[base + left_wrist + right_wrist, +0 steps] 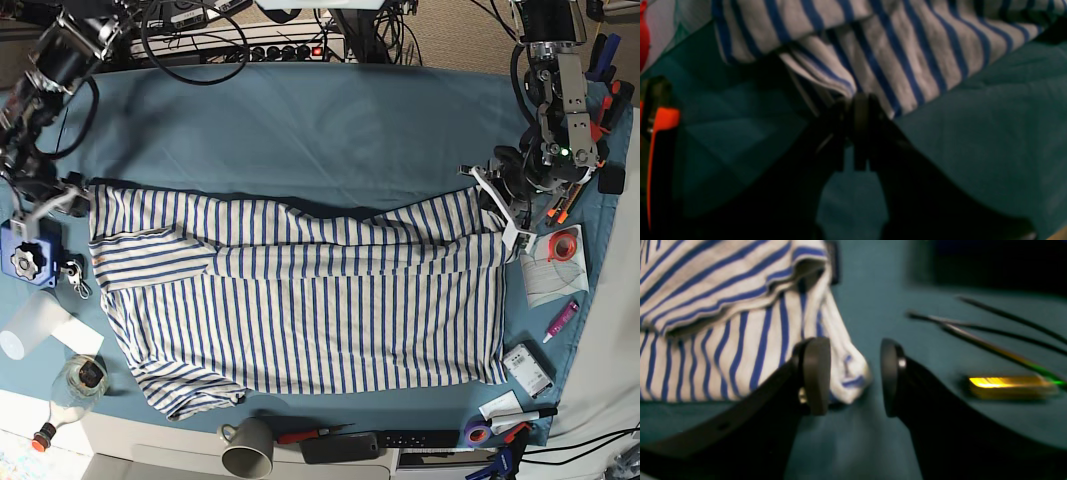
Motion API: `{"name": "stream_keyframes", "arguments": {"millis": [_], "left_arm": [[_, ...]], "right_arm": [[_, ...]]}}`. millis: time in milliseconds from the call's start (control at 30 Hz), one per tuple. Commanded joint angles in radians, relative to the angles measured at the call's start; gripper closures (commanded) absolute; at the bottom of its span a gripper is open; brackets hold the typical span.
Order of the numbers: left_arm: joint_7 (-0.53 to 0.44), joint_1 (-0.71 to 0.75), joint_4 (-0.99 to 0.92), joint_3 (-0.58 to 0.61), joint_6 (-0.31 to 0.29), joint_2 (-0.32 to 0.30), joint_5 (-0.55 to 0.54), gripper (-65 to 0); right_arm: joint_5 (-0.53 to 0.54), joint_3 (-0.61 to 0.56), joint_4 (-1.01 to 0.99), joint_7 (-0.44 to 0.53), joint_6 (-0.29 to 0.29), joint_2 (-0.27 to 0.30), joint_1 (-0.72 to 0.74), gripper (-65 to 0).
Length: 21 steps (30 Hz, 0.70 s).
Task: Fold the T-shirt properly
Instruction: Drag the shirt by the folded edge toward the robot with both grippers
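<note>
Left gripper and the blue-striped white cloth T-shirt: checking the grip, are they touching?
Touching: the left wrist view shows the left gripper shut on the T-shirt's hem.

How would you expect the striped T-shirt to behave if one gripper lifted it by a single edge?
The T-shirt would probably drape and sag, since it already lies in soft folds and wrinkles. It looks thin, so likely light. The edge pinched by the left gripper bunches up, suggesting the cloth stretches rather than sliding stiffly.

Base view bright, even, sharp; both wrist views dim, blurred, perhaps motion smear; yellow glare right wrist.
</note>
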Motion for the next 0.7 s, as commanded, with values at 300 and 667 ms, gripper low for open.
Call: {"name": "stream_keyframes", "arguments": {"millis": [300,667], "left_arm": [[-0.018,-0.011,0.021,-0.003,-0.005,-0.011,-0.011,0.0],[-0.013,-0.010,0.021,-0.003,-0.005,-0.011,-0.010,0.0]], "right_arm": [[0.002,-0.166,-0.169,0.038,-0.053,0.025,0.069,-24.7],[0.010,-0.164,-0.167,-0.045,-0.052,0.027,0.069,0.0]]}}
